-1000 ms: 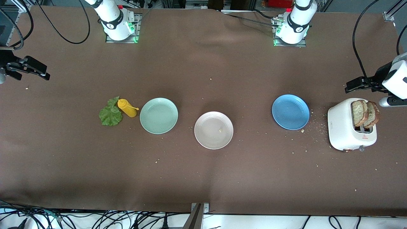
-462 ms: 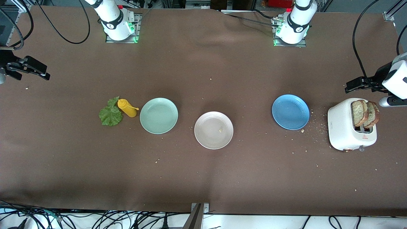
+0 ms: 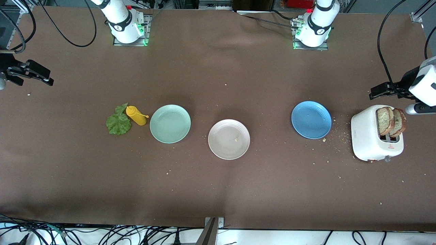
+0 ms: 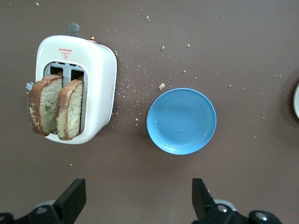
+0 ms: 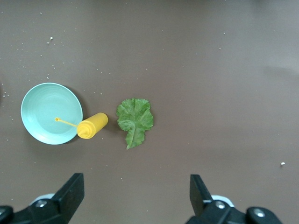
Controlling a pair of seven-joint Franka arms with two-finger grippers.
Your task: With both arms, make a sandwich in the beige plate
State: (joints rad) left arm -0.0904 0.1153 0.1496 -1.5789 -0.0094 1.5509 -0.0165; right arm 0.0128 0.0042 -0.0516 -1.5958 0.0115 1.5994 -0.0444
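Both pairs of fingers spread and empty: left gripper (image 4: 135, 205) above two brittle, crumbly brown toast slices (image 4: 56, 109) standing in white toaster (image 4: 96, 74)—pinch top edges gently; round beige plate (image 3: 229, 139) bare mid-bench.

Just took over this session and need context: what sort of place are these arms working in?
Likely a robotics lab bench staged as a kitchen: a brown cloth-covered table, loose cables along its edge, and a white toaster holding bread slices.
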